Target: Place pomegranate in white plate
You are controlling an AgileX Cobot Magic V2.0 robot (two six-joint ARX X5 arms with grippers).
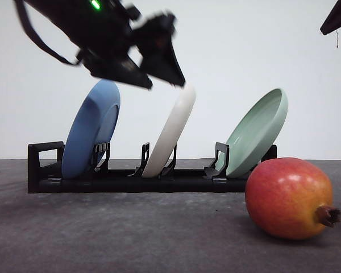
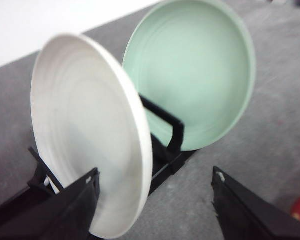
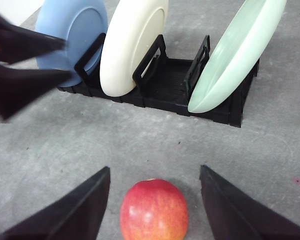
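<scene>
The pomegranate lies on the grey table at the front right, its brown crown pointing right. The white plate stands on edge in the middle slot of a black rack. My left gripper hovers open just at the plate's top rim; in the left wrist view the white plate has its rim between the spread fingers. My right gripper is open above the pomegranate, one finger on each side, not touching it.
A blue plate leans in the rack's left slot and a mint-green plate in the right slot. Open grey table lies in front of the rack. A white wall stands behind.
</scene>
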